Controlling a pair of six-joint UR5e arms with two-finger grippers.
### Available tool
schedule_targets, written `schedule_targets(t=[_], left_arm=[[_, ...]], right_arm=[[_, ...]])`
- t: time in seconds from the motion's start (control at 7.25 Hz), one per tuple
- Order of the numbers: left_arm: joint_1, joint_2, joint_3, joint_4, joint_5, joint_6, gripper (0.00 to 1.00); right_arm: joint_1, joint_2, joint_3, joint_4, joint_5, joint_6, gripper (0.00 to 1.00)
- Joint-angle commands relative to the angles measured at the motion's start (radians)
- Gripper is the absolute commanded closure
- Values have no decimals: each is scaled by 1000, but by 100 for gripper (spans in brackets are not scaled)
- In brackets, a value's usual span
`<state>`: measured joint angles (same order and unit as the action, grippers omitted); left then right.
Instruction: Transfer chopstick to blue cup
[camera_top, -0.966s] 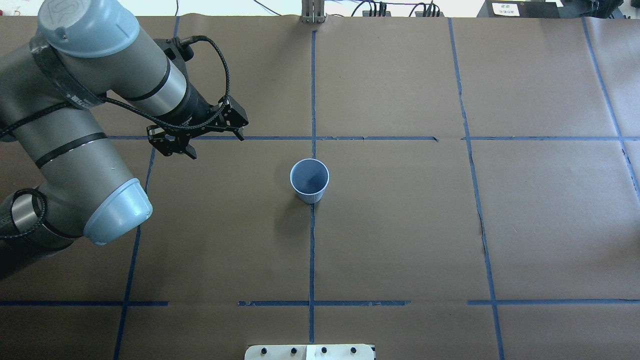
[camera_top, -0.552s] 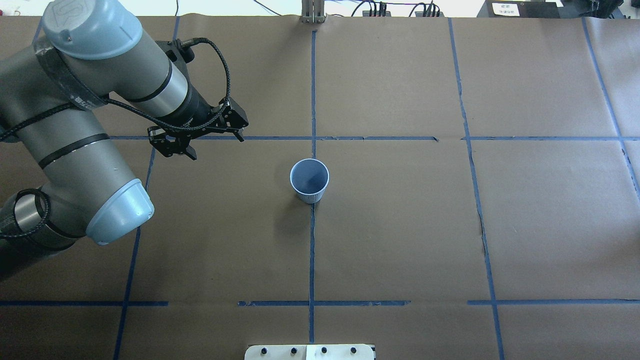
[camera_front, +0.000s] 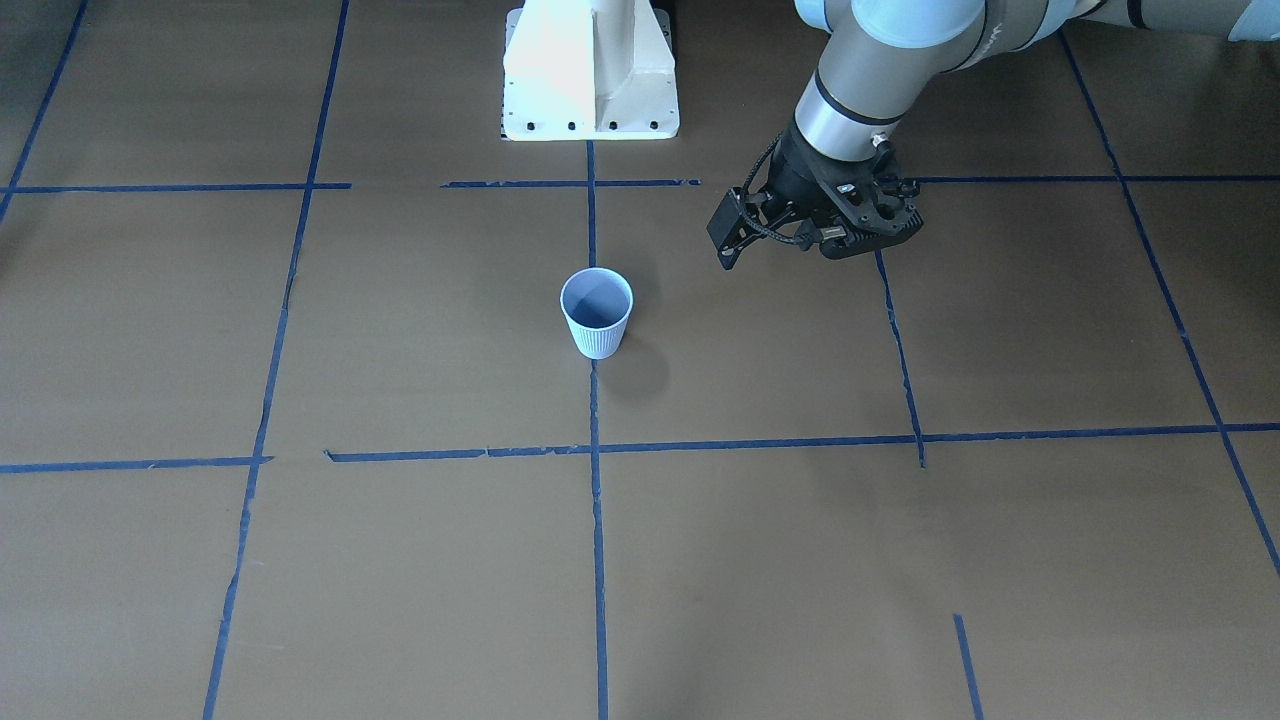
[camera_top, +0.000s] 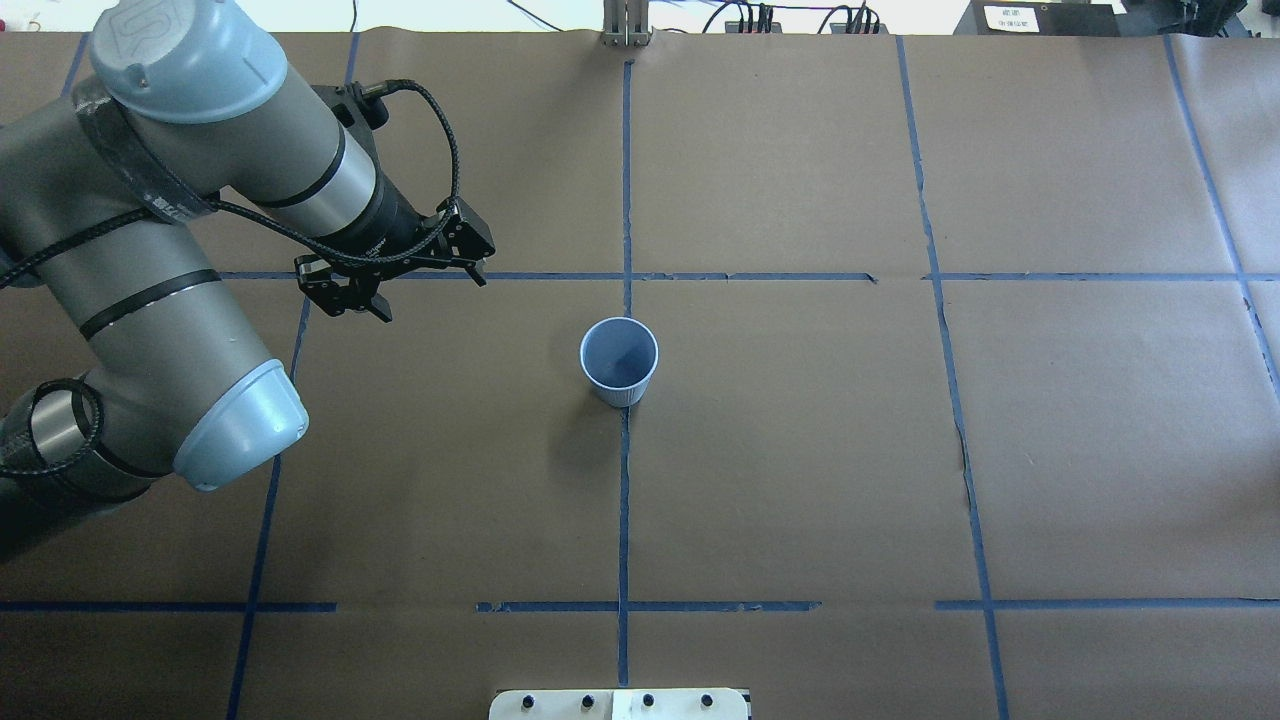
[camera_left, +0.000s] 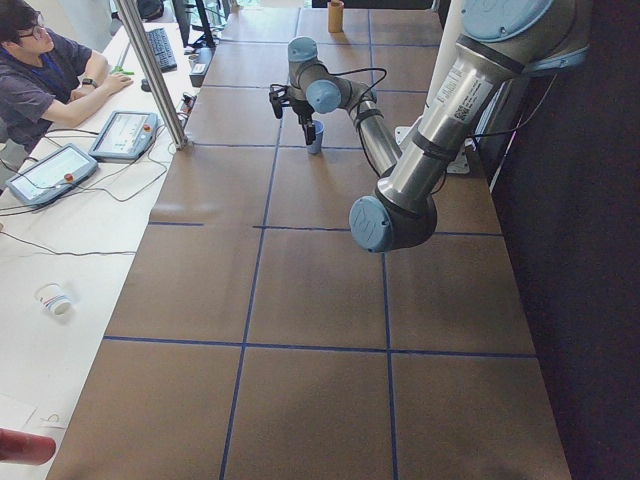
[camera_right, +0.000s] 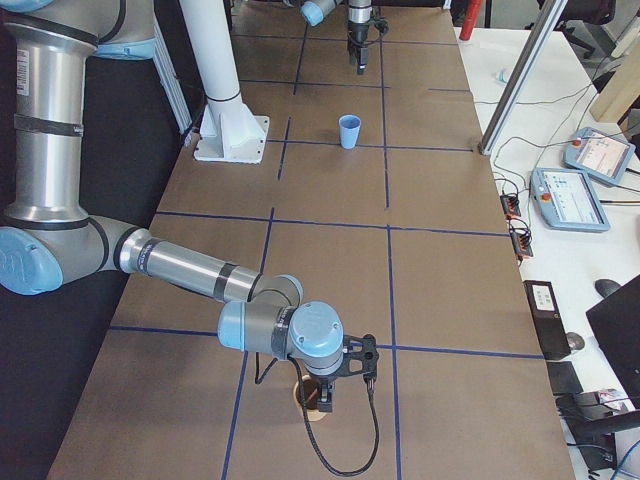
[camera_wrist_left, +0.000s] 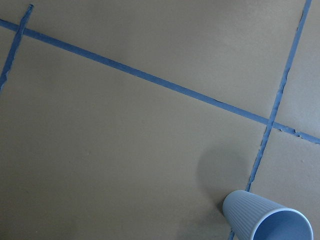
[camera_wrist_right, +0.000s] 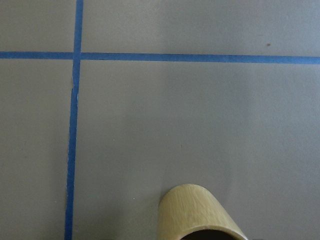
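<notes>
The blue cup stands upright on the brown paper on a single tape line. It also shows at the bottom right of the left wrist view. No chopstick shows in any view. My left gripper hovers open and empty, apart from the cup on its right. My right gripper appears only in the exterior right view, low over a tan cylinder. It is open, but I cannot tell whether it is starting to close.
The white robot base sits at the table's near edge. A person sits at a side table with control tablets, beyond a metal post. Blue tape lines divide the brown paper.
The left arm's elbow has hardly moved, and neither has the gripper. It stays open. The cup has not moved.
</notes>
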<state>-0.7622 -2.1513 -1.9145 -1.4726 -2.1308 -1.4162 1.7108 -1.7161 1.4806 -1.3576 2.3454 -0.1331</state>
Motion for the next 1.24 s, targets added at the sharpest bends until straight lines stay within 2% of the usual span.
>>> schedule_targets(t=[0.0,0.14,0.28,0.41,1.1], left_arm=[[3,4,3,0,2,-1,0],[4,19,3,-2,2,-1,0],[4,21,5,-2,2,0,0],[4,21,5,-2,2,-1,0],[21,18,3,-2,0,-4,0]], right_arm=[[-3,10,-2,2,0,1,65],[-5,12,-2,2,0,1,84],[-5,16,-2,2,-1,1,93],[-5,19,0,2,0,3,97],[22,50,18,0,0,-14,100]])
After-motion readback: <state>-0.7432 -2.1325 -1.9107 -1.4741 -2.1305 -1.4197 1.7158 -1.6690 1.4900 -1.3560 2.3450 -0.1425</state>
